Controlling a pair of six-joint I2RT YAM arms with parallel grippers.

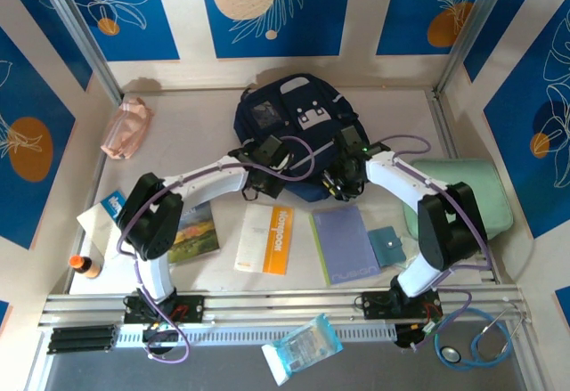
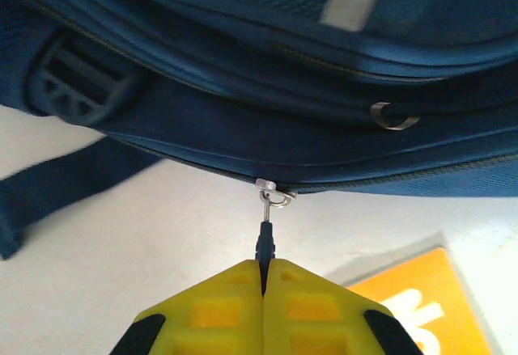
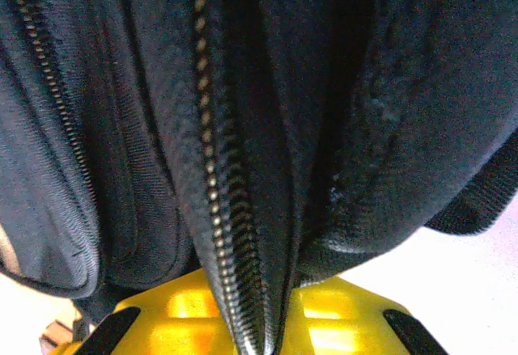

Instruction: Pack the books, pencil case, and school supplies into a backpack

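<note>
Left pincer (image 2: 265,270) pinches zipper pull (image 2: 265,238); right pincer (image 3: 251,327) clamps backpack (image 3: 364,128).

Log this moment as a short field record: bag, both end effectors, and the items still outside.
bag: dark navy fabric backpack, lying at far centre
left end effector: shut on the backpack's dark zipper pull tab
right end effector: pinching a zippered fold of the backpack
books: green landscape-cover book, white book with orange band, lavender notebook, in a row on the backpack's near side
pouch: crinkly translucent pink pouch, far left
small items: flat teal square pad right of the notebook; orange-capped tube near left
status: all items outside the backpack
</note>
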